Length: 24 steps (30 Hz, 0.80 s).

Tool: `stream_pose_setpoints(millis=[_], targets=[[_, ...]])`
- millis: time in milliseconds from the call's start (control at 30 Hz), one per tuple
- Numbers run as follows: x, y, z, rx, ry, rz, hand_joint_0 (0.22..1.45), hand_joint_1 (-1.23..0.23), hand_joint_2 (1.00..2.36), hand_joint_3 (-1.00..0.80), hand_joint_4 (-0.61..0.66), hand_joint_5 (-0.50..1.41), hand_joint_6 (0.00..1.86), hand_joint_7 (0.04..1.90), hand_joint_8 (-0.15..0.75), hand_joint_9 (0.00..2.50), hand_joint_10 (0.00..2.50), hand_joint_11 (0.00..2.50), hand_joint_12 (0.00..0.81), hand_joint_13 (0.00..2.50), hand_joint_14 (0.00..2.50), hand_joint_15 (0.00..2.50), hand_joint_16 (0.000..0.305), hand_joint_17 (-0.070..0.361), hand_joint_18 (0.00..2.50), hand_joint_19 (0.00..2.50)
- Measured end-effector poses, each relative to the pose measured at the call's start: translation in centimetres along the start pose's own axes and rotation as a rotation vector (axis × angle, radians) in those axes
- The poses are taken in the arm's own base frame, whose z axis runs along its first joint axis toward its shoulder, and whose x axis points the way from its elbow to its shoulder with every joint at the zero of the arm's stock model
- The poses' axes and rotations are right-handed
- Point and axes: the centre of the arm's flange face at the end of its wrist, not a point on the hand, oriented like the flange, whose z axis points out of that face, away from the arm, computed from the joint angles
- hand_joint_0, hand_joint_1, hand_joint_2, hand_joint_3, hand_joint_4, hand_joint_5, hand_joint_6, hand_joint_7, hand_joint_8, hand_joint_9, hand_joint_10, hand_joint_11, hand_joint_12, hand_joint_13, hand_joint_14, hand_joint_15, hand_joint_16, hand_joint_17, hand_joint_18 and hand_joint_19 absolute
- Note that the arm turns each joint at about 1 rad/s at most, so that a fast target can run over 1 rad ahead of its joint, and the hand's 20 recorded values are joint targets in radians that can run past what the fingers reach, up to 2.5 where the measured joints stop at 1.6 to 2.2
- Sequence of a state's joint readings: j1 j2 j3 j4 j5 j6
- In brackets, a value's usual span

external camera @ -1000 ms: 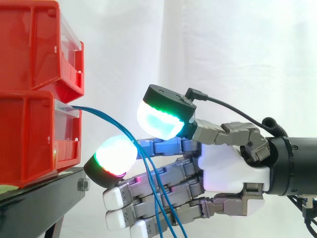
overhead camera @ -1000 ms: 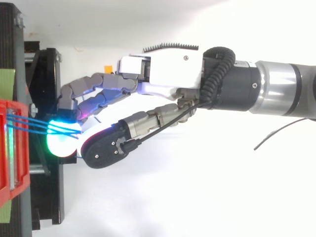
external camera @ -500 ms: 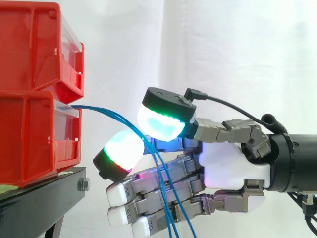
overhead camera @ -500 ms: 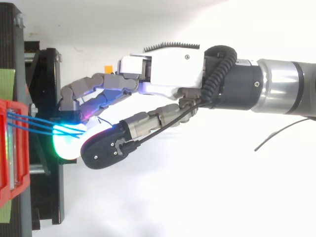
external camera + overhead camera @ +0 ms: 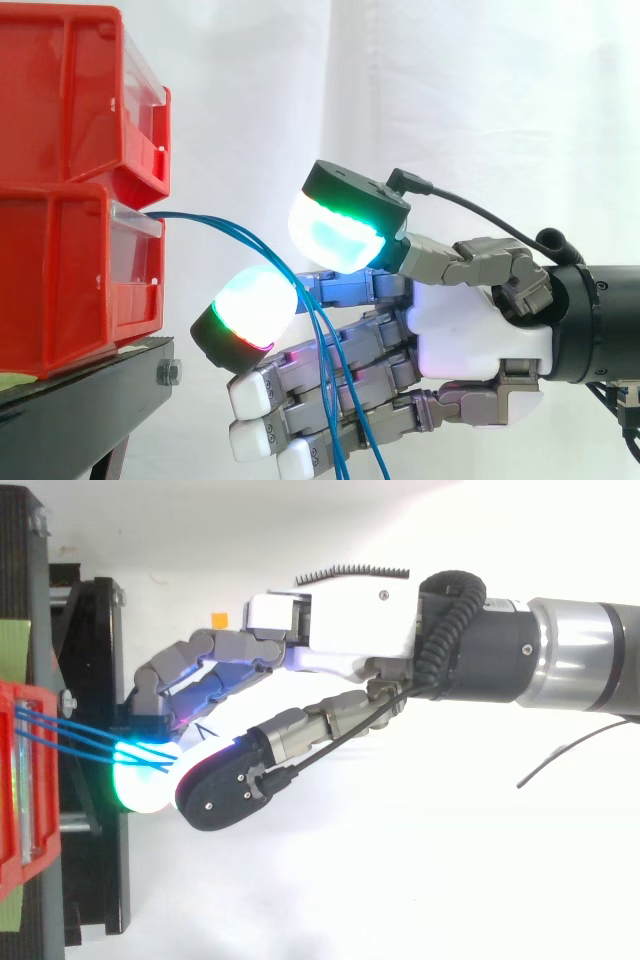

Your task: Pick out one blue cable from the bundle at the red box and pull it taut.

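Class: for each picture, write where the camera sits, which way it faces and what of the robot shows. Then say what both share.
Side view: beside the work at its height, looking level across at the red bins on the black stand; the hand shows at the right.
Top view: above the work, looking down; the hand and arm reach in from the right.
Shared: the hand, red bins, black stand and blue cables.

Open air right of red bins (image 5: 60,270), blue cables (image 5: 250,238) across it
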<state>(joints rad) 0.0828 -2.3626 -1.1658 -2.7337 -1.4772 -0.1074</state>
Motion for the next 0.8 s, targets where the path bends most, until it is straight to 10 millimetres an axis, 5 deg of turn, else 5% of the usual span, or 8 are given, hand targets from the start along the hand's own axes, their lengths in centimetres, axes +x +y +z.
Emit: stream_pose_setpoints(millis=[400, 800], targets=[[-0.01, 0.01, -0.01, 0.000, 0.003, 0.004, 0.62, -0.73, 1.02, -0.26, -0.12, -0.20, 0.92, 0.73, 0.212, 0.76, 0.02, 0.66, 0.298, 0.70, 0.02, 0.47, 0.047, 0.107, 0.53, 0.57], [-0.07, -0.01, -0.08, -0.001, 0.032, 0.004, 0.64, -0.74, 1.02, -0.31, -0.10, -0.19, 0.95, 0.74, 0.218, 0.82, 0.03, 0.72, 0.297, 0.72, 0.02, 0.49, 0.047, 0.106, 0.55, 0.57]])
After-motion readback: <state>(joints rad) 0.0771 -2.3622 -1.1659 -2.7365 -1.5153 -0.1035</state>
